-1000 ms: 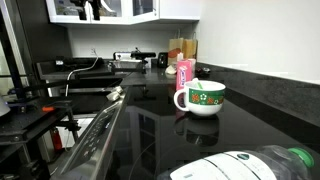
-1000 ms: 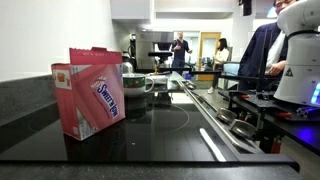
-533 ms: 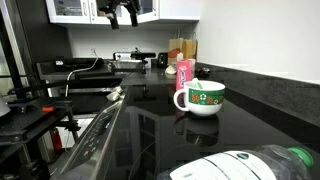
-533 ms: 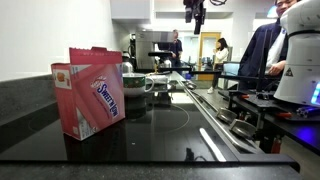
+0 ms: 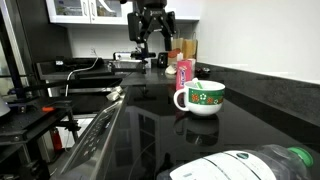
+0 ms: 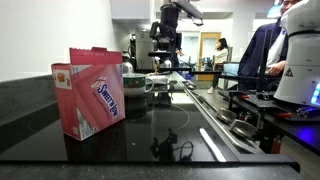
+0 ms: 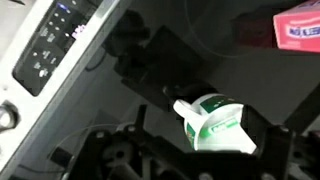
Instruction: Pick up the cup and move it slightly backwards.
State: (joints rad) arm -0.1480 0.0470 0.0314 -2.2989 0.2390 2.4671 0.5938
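Note:
The cup [image 5: 200, 97] is a wide white mug with a green band and a loop handle. It stands on the black counter in front of a pink container [image 5: 183, 70]. In an exterior view the cup [image 6: 135, 84] is partly hidden behind the pink box [image 6: 88, 90]. My gripper [image 5: 153, 48] hangs open and empty in the air, well above the counter and off to the side of the cup. It also shows in an exterior view [image 6: 163, 58]. In the wrist view the cup [image 7: 215, 125] lies below, between my spread dark fingers [image 7: 212, 150].
A stove with a control panel [image 7: 50, 40] and glass cooktop [image 6: 175, 115] lies beside the counter. A clear plastic bottle with a green cap [image 5: 250, 165] lies in the foreground. Jars and appliances [image 5: 180, 48] stand at the back wall. People stand in the far room [image 6: 178, 50].
My arm has come down from the top edge of both exterior views, and the gripper is now fully in view and lower. The cup and pink box have not moved.

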